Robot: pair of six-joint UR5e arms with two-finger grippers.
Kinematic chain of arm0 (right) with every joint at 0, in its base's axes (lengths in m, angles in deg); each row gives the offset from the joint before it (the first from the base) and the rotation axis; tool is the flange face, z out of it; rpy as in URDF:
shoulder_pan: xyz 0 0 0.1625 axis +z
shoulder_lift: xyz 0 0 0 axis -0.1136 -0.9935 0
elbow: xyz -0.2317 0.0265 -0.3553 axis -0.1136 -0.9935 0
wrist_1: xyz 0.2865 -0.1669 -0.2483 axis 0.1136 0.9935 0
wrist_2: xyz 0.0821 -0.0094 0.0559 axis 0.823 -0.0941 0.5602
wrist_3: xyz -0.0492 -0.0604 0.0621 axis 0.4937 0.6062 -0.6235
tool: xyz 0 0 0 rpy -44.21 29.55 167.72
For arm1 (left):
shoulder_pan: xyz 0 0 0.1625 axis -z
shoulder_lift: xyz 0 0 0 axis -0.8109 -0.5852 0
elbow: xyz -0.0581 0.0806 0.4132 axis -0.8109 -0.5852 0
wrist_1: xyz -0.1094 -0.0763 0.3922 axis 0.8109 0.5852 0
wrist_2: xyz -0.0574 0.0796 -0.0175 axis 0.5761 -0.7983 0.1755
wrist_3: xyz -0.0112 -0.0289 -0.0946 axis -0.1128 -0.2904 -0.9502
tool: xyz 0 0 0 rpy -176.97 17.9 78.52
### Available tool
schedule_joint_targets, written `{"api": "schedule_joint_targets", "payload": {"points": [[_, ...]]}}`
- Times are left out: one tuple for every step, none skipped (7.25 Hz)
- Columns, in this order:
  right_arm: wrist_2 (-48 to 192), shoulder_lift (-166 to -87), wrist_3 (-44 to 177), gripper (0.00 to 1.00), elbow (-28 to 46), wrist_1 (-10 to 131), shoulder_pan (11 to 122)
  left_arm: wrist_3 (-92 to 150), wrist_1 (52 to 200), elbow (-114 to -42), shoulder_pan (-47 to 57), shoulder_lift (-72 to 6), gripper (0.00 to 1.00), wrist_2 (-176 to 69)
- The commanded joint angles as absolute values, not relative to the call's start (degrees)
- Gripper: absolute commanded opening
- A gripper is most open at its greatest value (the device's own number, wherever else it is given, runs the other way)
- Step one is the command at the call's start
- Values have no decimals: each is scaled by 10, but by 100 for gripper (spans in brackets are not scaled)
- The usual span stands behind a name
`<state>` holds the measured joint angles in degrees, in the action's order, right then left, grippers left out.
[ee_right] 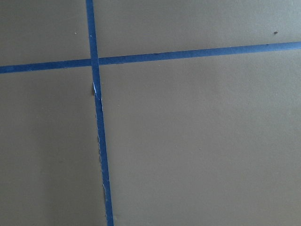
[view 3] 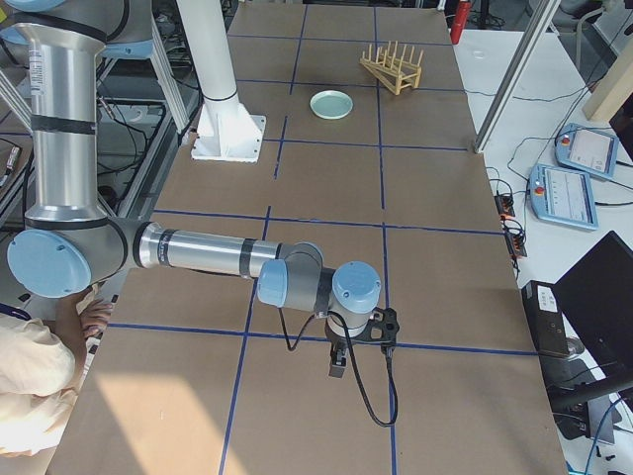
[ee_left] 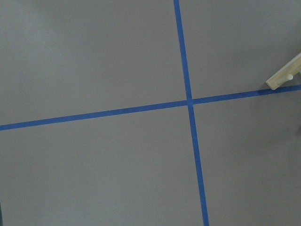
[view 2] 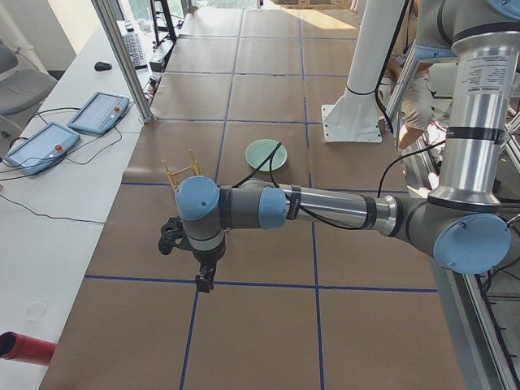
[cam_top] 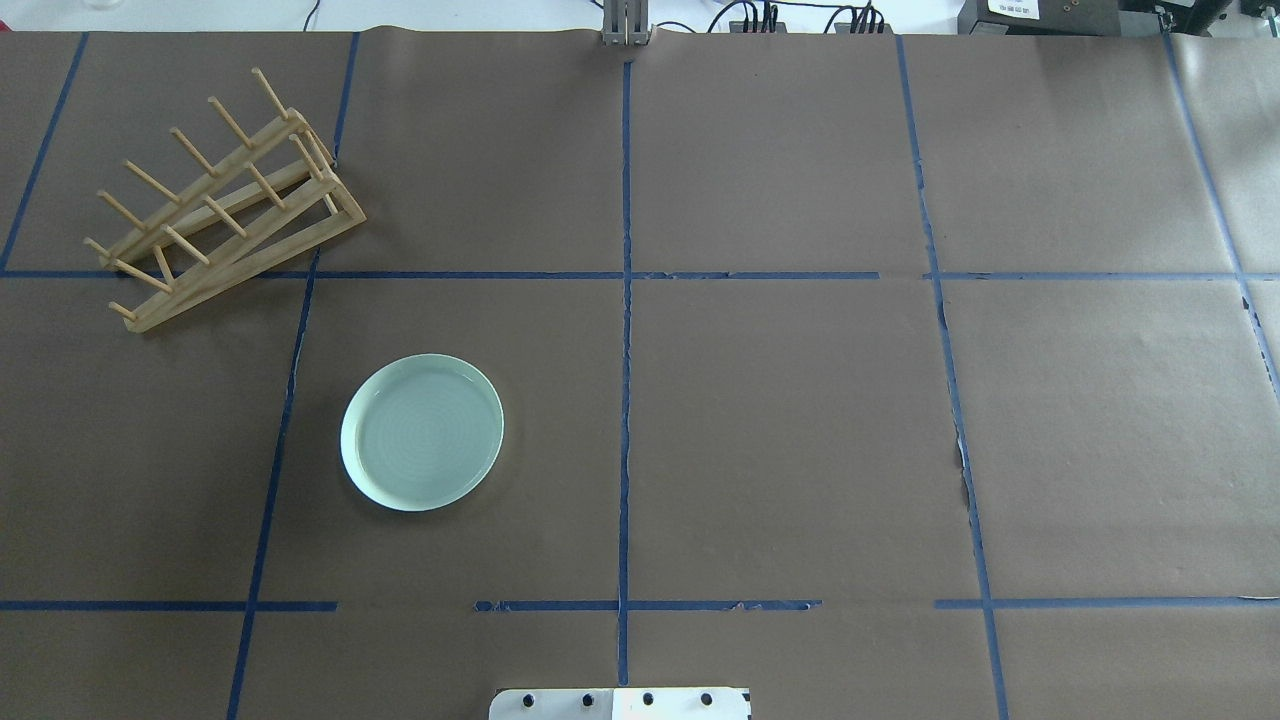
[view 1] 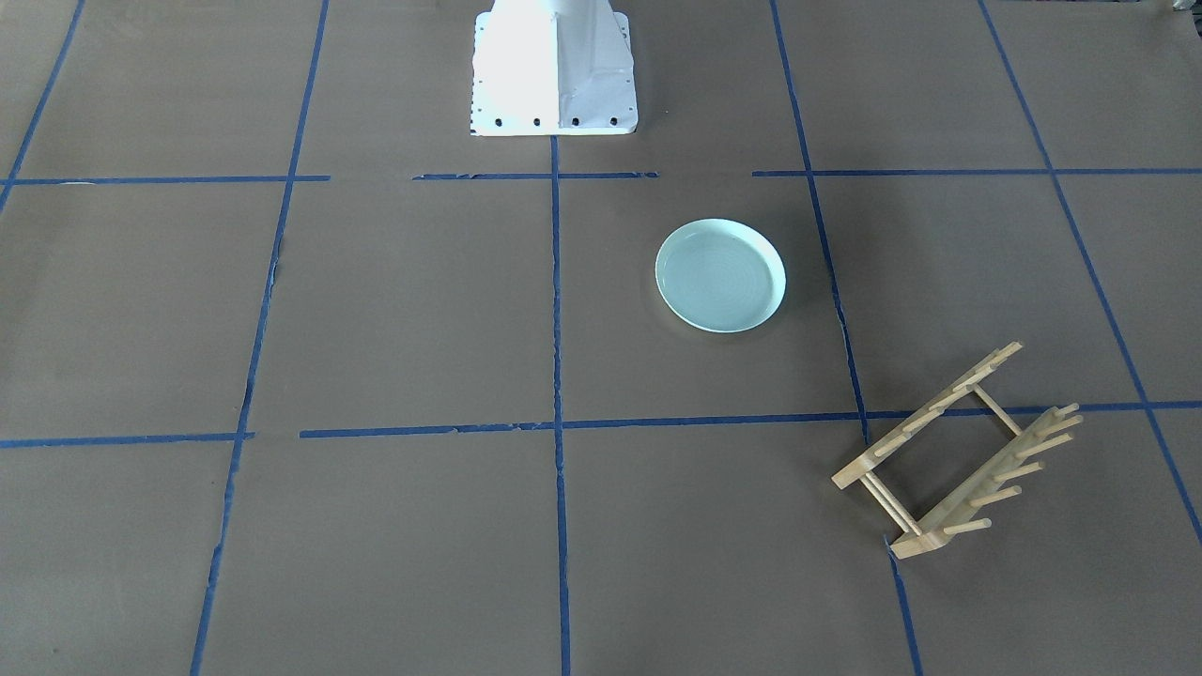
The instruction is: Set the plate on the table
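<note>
The pale mint-green plate [view 1: 720, 275] lies flat on the brown paper-covered table [view 1: 423, 310], away from the wooden rack. It also shows in the overhead view [cam_top: 422, 432] and both side views [view 2: 266, 154] [view 3: 331, 104]. My left gripper [view 2: 205, 280] hangs over the table far from the plate and shows only in the exterior left view, so I cannot tell if it is open. My right gripper [view 3: 336, 364] hangs over the table's other end and shows only in the exterior right view, so I cannot tell its state. Both wrist views show bare paper and tape, the left one also a corner of the rack.
An empty wooden peg rack [cam_top: 225, 200] stands on the table beyond the plate, on my left; its corner shows in the left wrist view [ee_left: 284, 77]. The white robot base [view 1: 554, 70] stands at the table's near edge. Blue tape lines divide the surface.
</note>
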<state>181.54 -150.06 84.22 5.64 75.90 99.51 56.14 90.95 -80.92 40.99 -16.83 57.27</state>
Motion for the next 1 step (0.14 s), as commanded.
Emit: {"api": "schedule_joint_targets", "payload": {"points": [[1815, -1501, 842, 100, 56, 759, 995, 561, 909, -809, 410, -169, 100, 573]]}}
